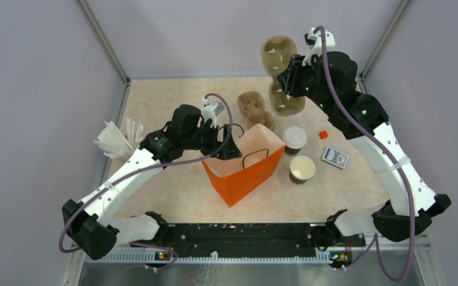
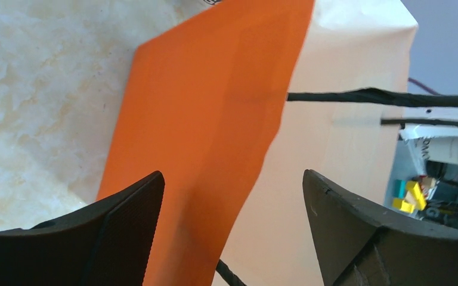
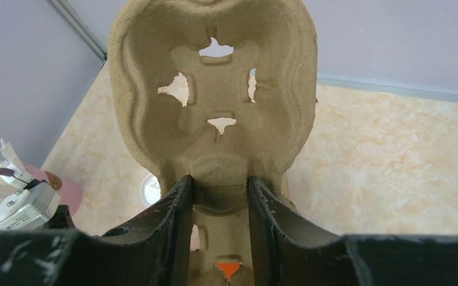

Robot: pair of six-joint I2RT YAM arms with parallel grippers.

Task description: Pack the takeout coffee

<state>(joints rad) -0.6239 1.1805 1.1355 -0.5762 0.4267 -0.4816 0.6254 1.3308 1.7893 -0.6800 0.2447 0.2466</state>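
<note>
The takeout coffee (image 1: 294, 139), a dark cup with a white lid, stands on the table just right of the orange paper bag (image 1: 244, 170). An open cup without a lid (image 1: 302, 170) stands in front of it. My left gripper (image 1: 226, 146) is at the bag's left rim. In the left wrist view it (image 2: 232, 196) is open, and the bag's wall (image 2: 214, 119) runs between the fingers. My right gripper (image 1: 292, 77) is raised at the back right, away from the coffee. There it (image 3: 220, 190) is shut on the narrow waist of a brown pulp tray (image 3: 214, 89).
A second pulp tray (image 1: 255, 110) lies behind the bag. A blue card box (image 1: 335, 158) and a small red cube (image 1: 322, 134) lie right of the cups. White straws in a holder (image 1: 116, 140) stand at the left wall.
</note>
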